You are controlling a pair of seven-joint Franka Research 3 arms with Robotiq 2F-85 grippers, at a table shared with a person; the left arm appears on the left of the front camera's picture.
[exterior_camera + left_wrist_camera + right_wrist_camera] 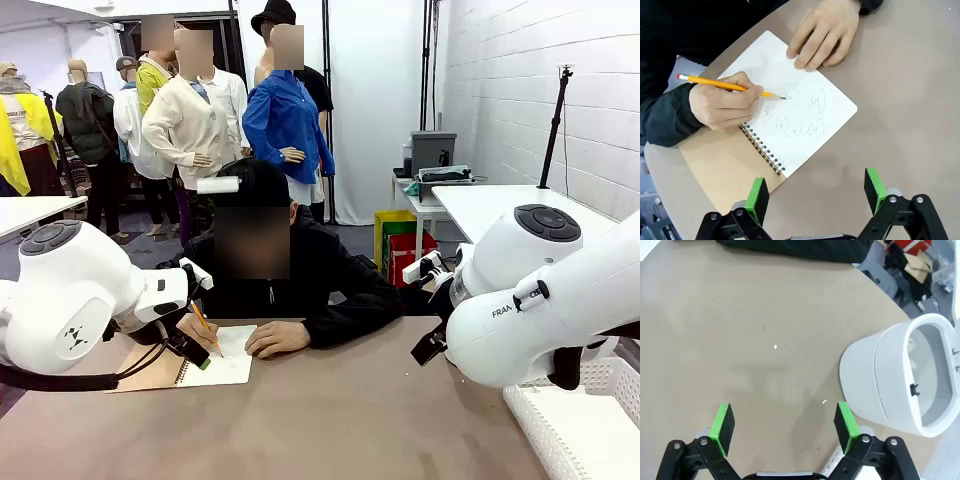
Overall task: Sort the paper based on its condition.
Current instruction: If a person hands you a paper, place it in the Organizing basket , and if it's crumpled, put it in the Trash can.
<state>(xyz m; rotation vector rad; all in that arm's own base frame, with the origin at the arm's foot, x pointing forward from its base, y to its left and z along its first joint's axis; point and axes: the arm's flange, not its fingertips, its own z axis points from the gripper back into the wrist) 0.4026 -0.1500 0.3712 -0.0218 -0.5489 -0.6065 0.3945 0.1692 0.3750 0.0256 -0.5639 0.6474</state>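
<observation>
The paper is the open white page [805, 115] of a spiral notebook, bound on its wire coil and marked with pencil scribbles. A person's hand [725, 105] writes on it with an orange pencil [715, 83], and the other hand [825, 35] rests on the page's far corner. My left gripper [816, 192] hangs open well above the table, close to the notebook's near edge. In the front view the page [232, 368] lies at the table's far left, beside my left gripper [195, 348]. My right gripper [784, 425] is open over bare tabletop with nothing between its fingers.
The notebook's brown kraft cover [720, 165] is folded out beside the page. A white lattice basket [580, 430] stands at the near right corner of the table. A white round part of my own arm shows to the right of my right gripper.
</observation>
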